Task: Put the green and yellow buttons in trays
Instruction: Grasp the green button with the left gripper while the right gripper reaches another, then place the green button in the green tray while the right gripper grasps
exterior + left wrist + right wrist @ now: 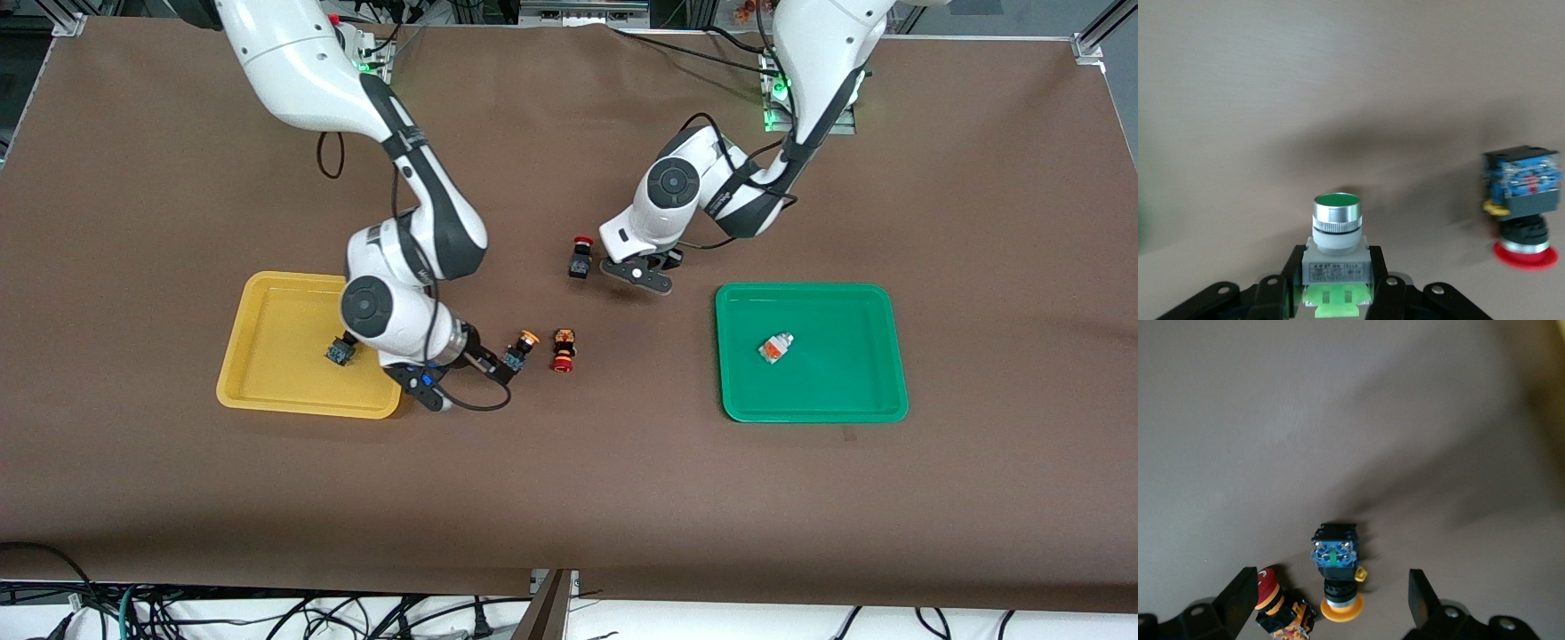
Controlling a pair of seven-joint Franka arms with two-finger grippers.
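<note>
My left gripper (637, 272) (1336, 297) is shut on a silver-white button with a green cap and green block (1336, 257), over the table between a red-capped black button and the green tray (836, 387). A silver-white button with orange (775, 348) lies in that tray. My right gripper (496, 364) (1330, 600) is open, its fingers on either side of a yellow-capped black-blue button (520, 348) (1336, 567) lying on the table beside the yellow tray (276, 360). Another black-blue button (339, 351) lies in the yellow tray.
A red-capped button with an orange body (564, 349) (1281, 608) lies close beside the yellow-capped one, next to one right finger. A red-capped black-bodied button (580, 258) (1523, 200) stands near my left gripper. Brown table cover all round.
</note>
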